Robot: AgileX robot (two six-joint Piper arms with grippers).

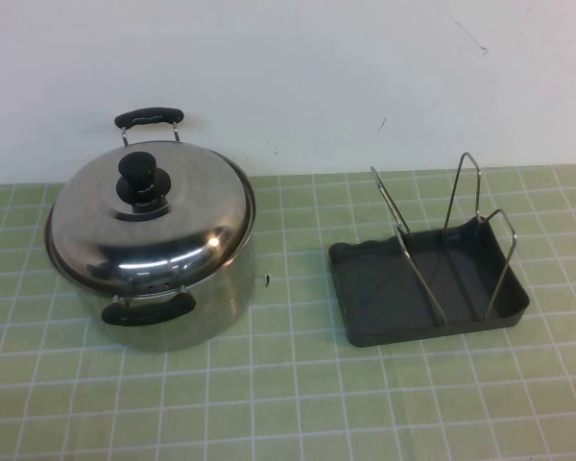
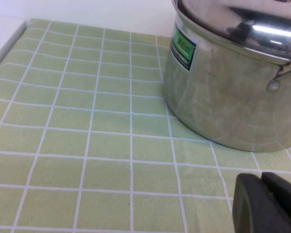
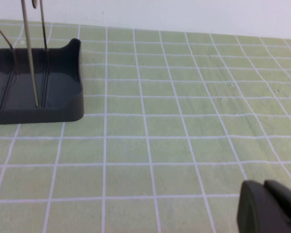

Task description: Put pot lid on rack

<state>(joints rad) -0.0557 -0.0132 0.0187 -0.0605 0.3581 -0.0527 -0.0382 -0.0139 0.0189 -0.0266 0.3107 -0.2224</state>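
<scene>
In the high view, the pot lid [image 1: 158, 226] is seen resting on the steel pot [image 1: 187, 307] at the left of the frame, well apart from the rack [image 1: 427, 283] at the right. In the left wrist view, the left gripper [image 2: 267, 201] is shown closed and empty at the lower right corner, near the pot. In the right wrist view, the right gripper [image 3: 269, 206] is likewise closed and empty over the checked tablecloth [image 3: 160, 121], the rack lying at the upper left.

Shiny steel lid [image 1: 173, 226], matt plastic rack [image 1: 365, 298]
</scene>
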